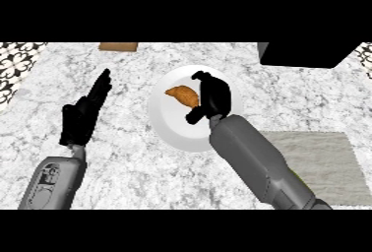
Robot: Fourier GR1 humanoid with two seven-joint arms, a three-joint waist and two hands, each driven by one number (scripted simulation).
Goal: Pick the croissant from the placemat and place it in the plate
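The marble table [145, 172] fills the view, grey-veined white from its near edge to its far edge. Toward the near right corner lies a grey placemat [320, 165], flat and bare where it shows, with the right forearm crossing its left margin. A black box-like block [309, 53] sits at the far right corner, and a patterned black-and-white strip [16, 64] runs along the far left edge. Near the middle of the table, somewhat toward the far edge, rests the white plate [170, 125], well apart from the placemat. The right hand [212, 98] hangs over the plate's right half, its fingers [201, 76] curled round the right end of the croissant [181, 95], the thumb tucked lower down toward the plate's centre. The croissant lies over the upper middle of the plate, its golden left part showing clear of the hand; whether it touches the plate's surface cannot be told. The left hand [83, 115] shows left of the plate, resting open with straight fingers pointing toward the far edge, holding nothing. A small brown board [118, 47] peeks in at the far edge.
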